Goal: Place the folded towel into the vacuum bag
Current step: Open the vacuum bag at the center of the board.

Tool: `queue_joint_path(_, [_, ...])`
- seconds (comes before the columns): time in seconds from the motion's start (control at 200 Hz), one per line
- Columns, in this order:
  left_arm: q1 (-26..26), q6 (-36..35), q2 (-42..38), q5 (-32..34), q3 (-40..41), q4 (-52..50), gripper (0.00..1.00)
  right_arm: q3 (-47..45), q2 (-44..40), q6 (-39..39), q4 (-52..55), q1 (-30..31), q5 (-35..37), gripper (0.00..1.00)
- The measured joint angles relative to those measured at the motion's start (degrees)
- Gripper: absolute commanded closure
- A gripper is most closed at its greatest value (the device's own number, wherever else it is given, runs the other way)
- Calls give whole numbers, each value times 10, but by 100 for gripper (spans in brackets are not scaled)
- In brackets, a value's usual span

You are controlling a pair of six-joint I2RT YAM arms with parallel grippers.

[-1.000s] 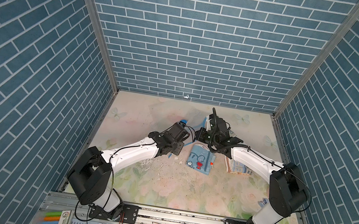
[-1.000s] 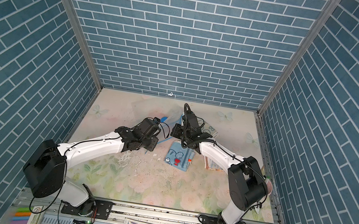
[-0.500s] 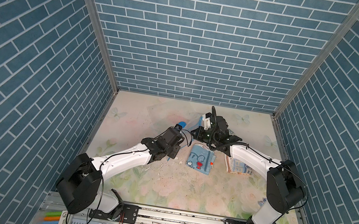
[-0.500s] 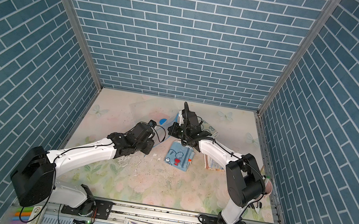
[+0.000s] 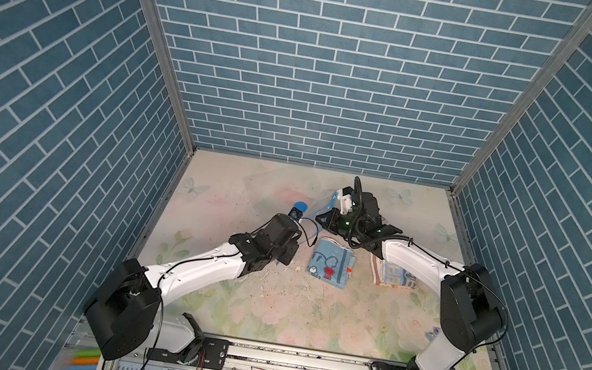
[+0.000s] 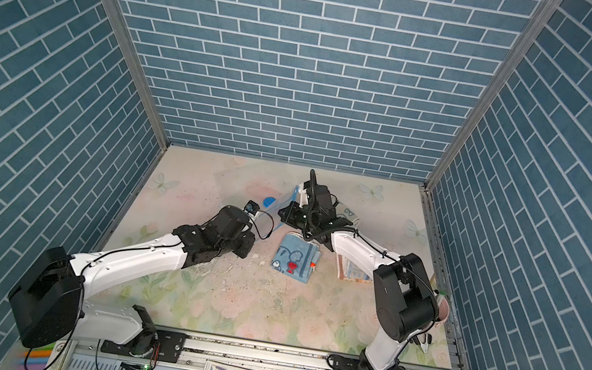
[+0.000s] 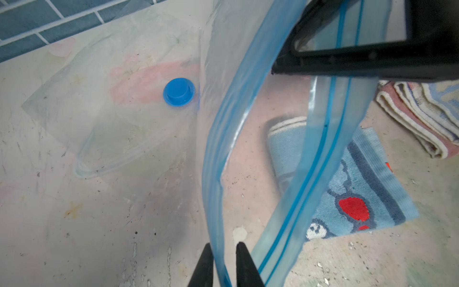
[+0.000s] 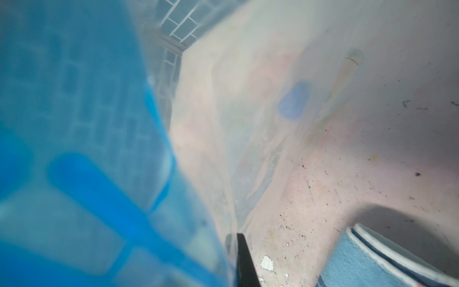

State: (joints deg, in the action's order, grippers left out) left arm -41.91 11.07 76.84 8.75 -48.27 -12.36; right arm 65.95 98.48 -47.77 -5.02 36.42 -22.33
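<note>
The floral tabletop mat [image 5: 266, 310] fills the lower half of both top views. The white left arm [image 5: 200, 271] reaches in from the lower left and the right arm [image 5: 415, 261] from the lower right. The vacuum bag [image 5: 268, 197] lies just above centre, its body flat on the mat, and the right wrist hides part of its raised lip. A blue cartoon-print folded towel [image 5: 330, 266] sits just below the bag's mouth, outside it. A striped folded towel [image 5: 394, 278] lies to its right, partly under the right arm. Since a second ago the left arm has drawn back toward the lower left, while both towels lie as before. The bag's mouth faces right toward the towels, with its closed end at upper left. Its blue zip strip [image 7: 223, 149] runs roughly top to bottom, and the round valve cap [image 5: 299, 206] faces up. The right gripper [image 5: 323, 218] is clamped on the raised lip, and the left gripper [image 7: 224, 263] is closing on the other lip.
</note>
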Motion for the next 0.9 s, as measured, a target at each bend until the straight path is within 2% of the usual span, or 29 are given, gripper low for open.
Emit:
queue_joint_path(0.08, [-1, -1, 0, -7, 0, 3, 87, 0, 0, 0, -2, -2, 0, 100])
queue_joint_path(0.19, [-3, -2, 0, -10, 0, 7, 100, 0, 0, 0, -2, -3, 0, 100])
queue_joint_path(0.43, [-4, 3, 15, 11, -7, -4, 100, 0, 0, 0, 0, -3, -1, 100])
queue_joint_path(0.655, [-14, 11, 9, 81, -29, -33, 100, 5, 0, 10, 44, 4, 34, 81])
queue_joint_path(0.9, [-70, -13, -13, 200, -49, -56, 100, 43, 5, 26, 69, 12, 53, 62])
